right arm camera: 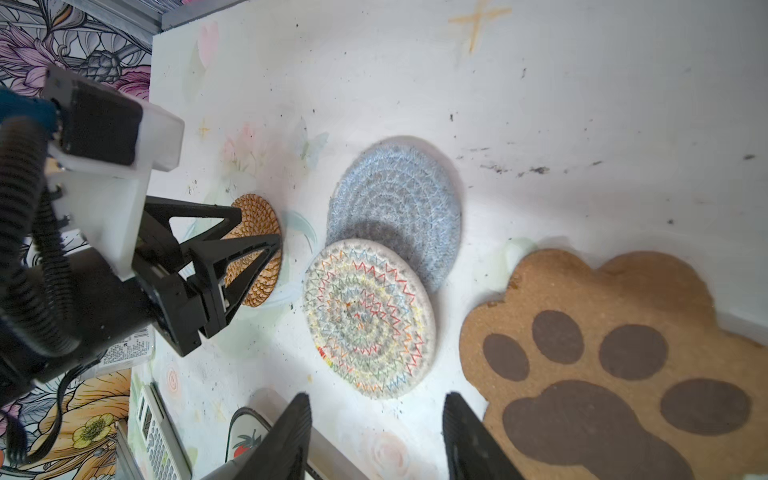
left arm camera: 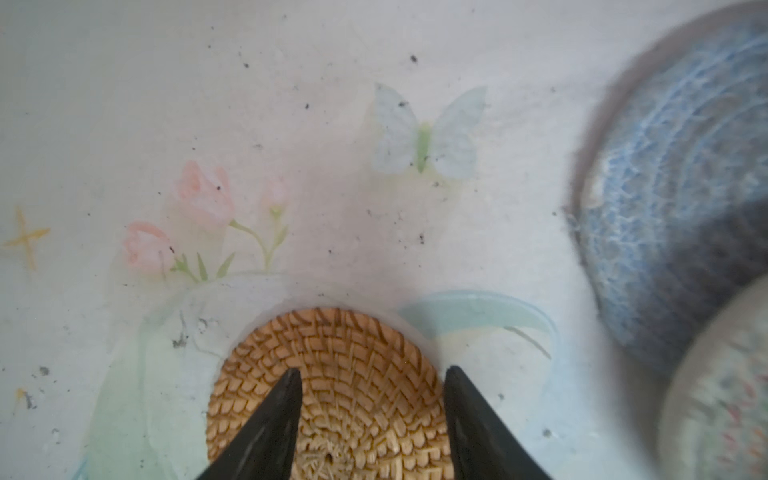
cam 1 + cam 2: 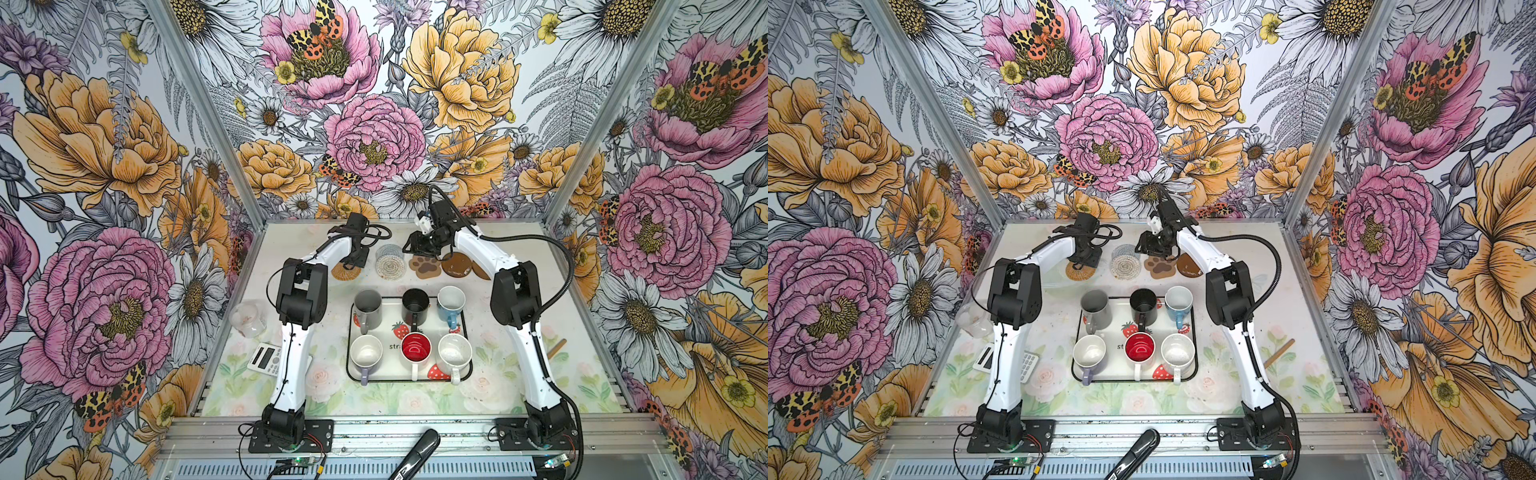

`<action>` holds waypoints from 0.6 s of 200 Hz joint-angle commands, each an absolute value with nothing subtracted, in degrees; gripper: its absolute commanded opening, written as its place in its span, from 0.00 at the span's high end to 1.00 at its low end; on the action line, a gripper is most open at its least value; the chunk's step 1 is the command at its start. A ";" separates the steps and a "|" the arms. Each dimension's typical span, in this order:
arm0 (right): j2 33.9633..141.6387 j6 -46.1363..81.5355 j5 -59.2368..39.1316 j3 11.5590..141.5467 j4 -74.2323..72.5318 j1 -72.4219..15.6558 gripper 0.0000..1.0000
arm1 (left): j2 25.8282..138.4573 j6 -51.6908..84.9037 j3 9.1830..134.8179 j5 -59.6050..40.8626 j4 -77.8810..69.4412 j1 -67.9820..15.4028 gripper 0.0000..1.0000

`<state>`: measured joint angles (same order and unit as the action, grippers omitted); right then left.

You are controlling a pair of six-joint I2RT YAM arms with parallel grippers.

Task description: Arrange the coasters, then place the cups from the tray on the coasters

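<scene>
Several coasters lie in a row at the far side: tan rattan (image 3: 346, 272), grey-blue woven (image 3: 388, 250) half under a white woven one with coloured stitching (image 3: 390, 267), brown paw (image 3: 426, 266), and brown discs (image 3: 456, 264). My left gripper (image 2: 372, 370) is open, its tips just over the rattan coaster (image 2: 332, 374), gripping nothing. The right gripper (image 1: 376, 397) hangs open between the white coaster (image 1: 370, 320) and the paw (image 1: 602, 353). The strawberry tray (image 3: 409, 379) holds grey (image 3: 368, 305), black (image 3: 415, 305), light blue (image 3: 451, 303), lavender (image 3: 365, 353), red-inside (image 3: 416, 349) and speckled (image 3: 454, 353) cups.
A clear glass beaker (image 3: 249, 318) and a white calculator (image 3: 266, 357) sit left of the left arm. A wooden stick (image 3: 557, 348) lies at the right edge. A black tool (image 3: 419, 455) rests on the front rail. Patterned walls close three sides.
</scene>
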<state>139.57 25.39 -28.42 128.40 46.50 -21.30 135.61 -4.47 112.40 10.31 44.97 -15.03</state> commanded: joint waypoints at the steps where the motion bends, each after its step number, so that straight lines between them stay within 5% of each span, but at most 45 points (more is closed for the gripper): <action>1: 139.05 25.04 -30.02 129.27 46.14 -20.83 0.46 | 137.44 -5.62 115.21 11.60 44.68 -13.50 0.43; 59: 141.52 25.84 -32.59 129.75 46.32 -21.01 0.46 | 135.00 -1.97 121.70 8.30 44.82 -13.76 0.44; 120: 146.90 26.45 -33.09 132.76 46.31 -21.36 0.46 | 136.72 2.22 125.24 -7.43 44.68 -17.96 0.45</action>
<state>144.00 25.87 -32.05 129.84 46.50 -21.30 137.36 -0.58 123.92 0.95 44.99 -16.01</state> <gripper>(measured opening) 0.539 0.561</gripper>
